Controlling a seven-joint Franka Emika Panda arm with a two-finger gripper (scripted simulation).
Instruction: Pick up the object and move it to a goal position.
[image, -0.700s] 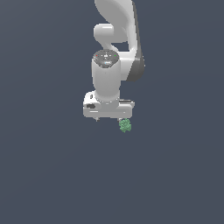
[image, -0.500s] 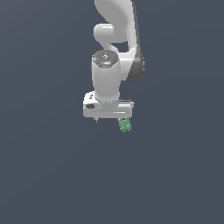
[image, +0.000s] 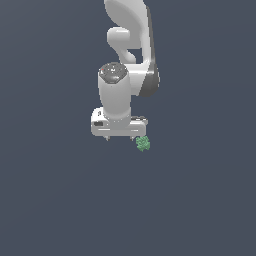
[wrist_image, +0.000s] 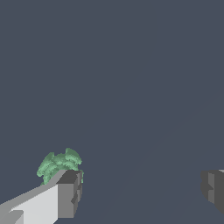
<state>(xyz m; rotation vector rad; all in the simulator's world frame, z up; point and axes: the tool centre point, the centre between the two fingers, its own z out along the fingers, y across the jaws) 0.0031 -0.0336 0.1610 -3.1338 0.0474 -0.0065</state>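
1. Arm (image: 131, 65) – I see one white Panda arm, coming down from the top of the exterior view, wrist pointing downward over a plain dark grey floor (image: 60, 200)
2. Gripper (image: 120, 138) – white body with two short fingers; in the wrist view I read the jaws as spread wide, one dark grey pad (wrist_image: 70, 192) well apart from the other, nothing between them
3. Object (image: 143, 144) – small knobbly green lump; in the exterior view it sits just below the gripper's edge, toward that view's right
4. Object, wrist view (wrist_image: 59, 164) – it lies just beside one finger pad, on that pad's outer side, not in the gap; I cannot tell whether it touches the pad
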